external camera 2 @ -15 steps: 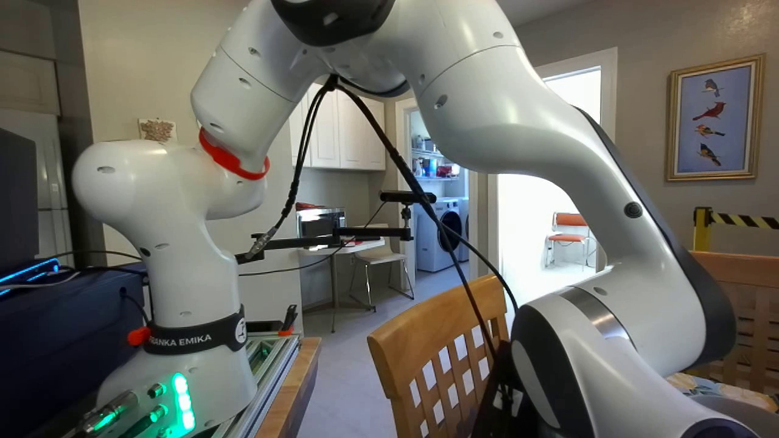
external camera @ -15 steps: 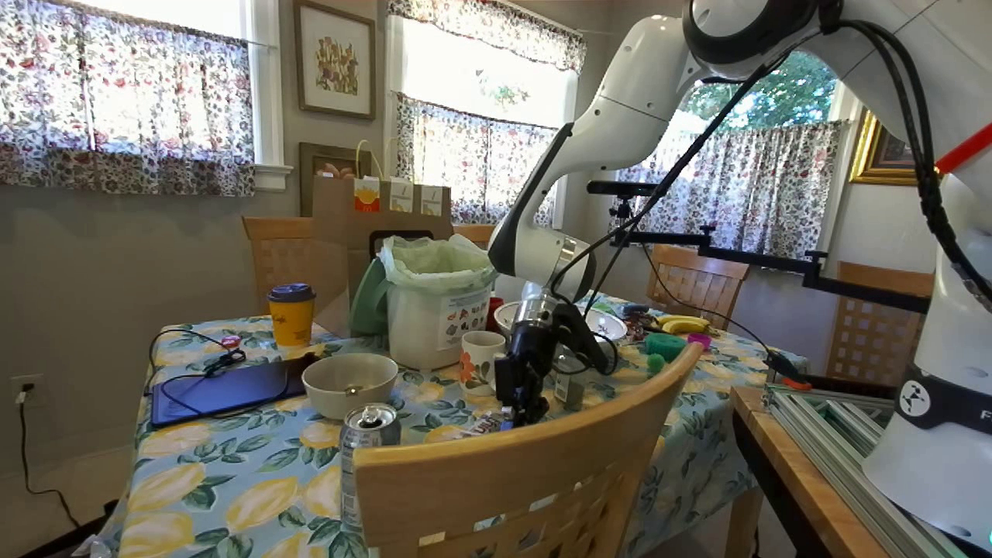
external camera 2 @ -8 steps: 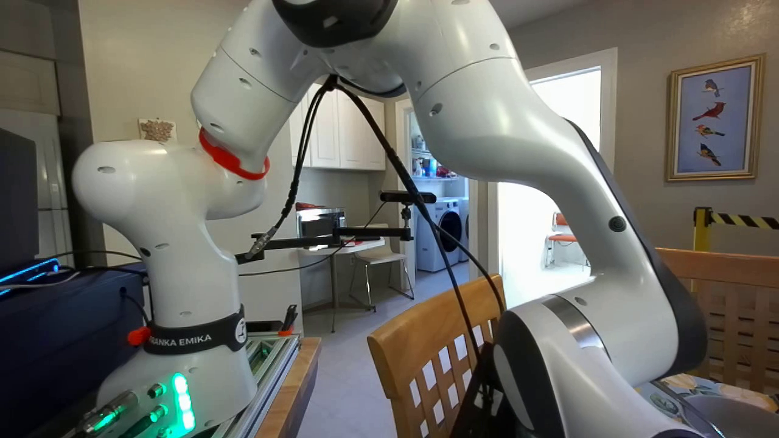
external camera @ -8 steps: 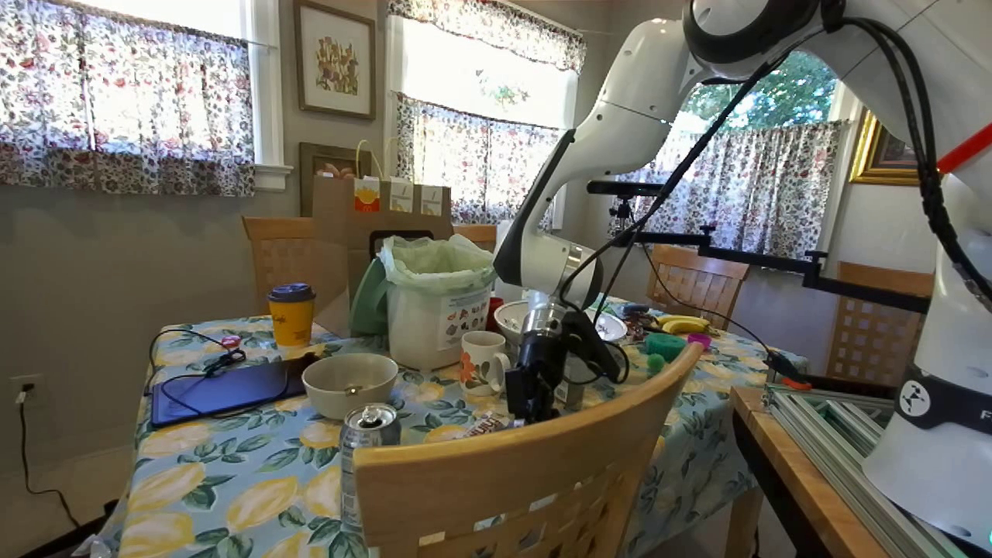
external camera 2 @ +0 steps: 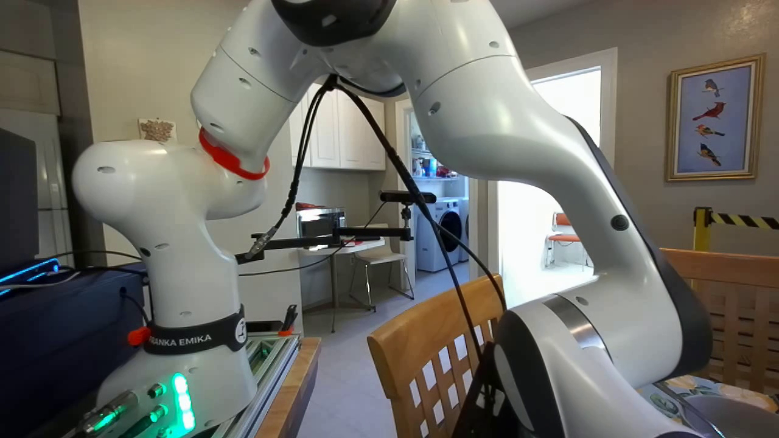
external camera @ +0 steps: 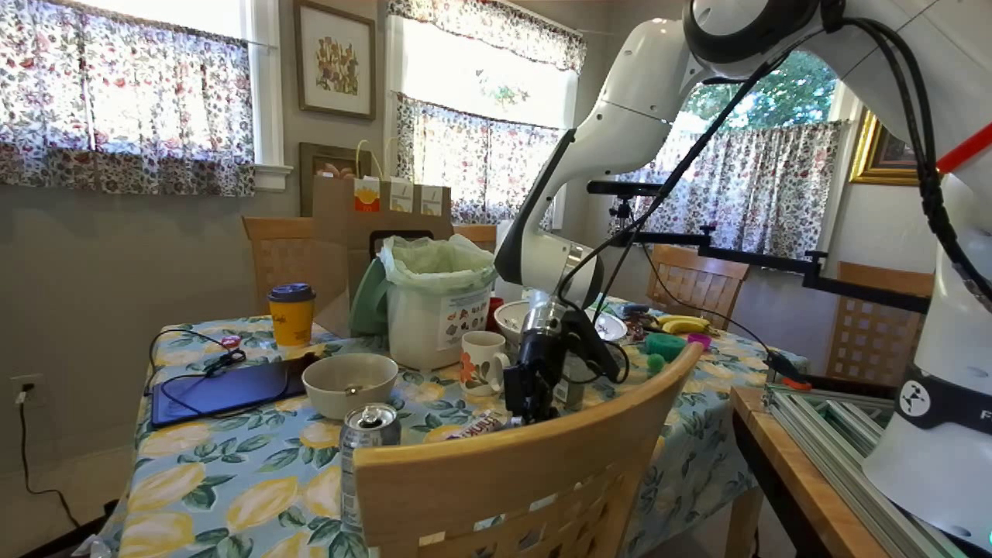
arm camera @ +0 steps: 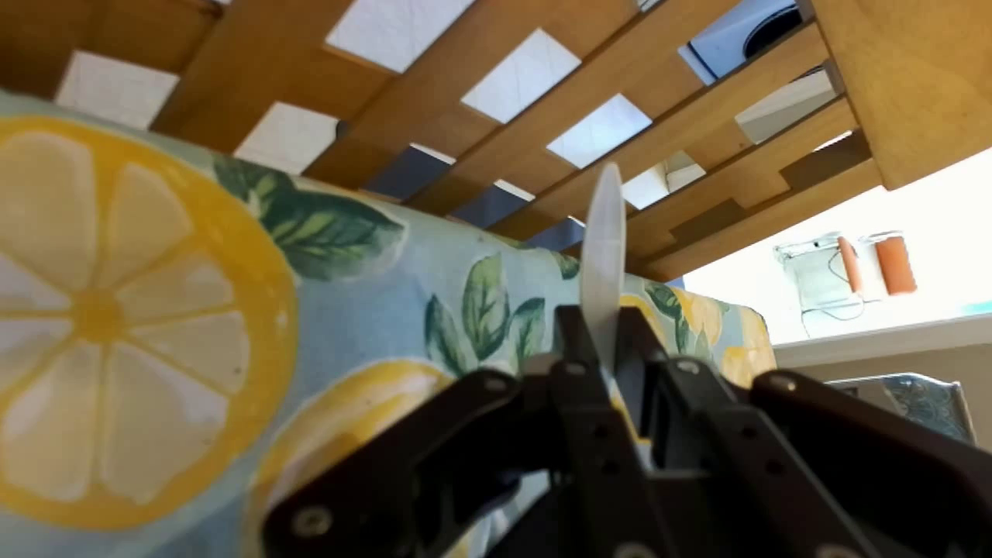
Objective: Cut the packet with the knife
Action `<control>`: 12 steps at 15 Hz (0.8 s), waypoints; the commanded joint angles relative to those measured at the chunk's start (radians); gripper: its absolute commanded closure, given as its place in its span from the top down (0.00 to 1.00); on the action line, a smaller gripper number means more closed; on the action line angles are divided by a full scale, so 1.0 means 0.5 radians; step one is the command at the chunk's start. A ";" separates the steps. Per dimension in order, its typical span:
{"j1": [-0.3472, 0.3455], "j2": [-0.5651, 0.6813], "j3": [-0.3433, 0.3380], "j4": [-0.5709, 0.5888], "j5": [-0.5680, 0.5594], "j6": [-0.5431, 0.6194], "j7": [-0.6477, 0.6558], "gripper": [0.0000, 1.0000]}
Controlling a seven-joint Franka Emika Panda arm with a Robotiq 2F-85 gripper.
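Note:
My gripper is shut on the knife, a pale, translucent flat strip with a rounded end. The strip sticks out beyond the fingertips over the tablecloth. In an exterior view, my gripper points down at the table just behind the chair back, which hides its tips and the knife. The packet, a small wrapper with white and dark red lettering, lies on the table just left of the gripper in that view. Its right part is hidden by the gripper and chair. I cannot make out the packet in the wrist view.
A wooden chair back stands right before the gripper. Around it are a flowered mug, a glass container, a grey bowl, an open can, a lined white bin and a laptop.
My gripper has moved a little right in an exterior view, then nearly stopped. More of the packet shows now, and it seems shifted slightly left. The grip on the knife is unchanged.

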 commanded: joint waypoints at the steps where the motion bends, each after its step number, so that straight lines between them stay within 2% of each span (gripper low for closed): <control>1: -0.033 0.006 -0.014 0.041 0.066 -0.044 -0.021 0.03; 12: -0.029 -0.019 -0.012 0.076 0.114 -0.039 -0.038 0.03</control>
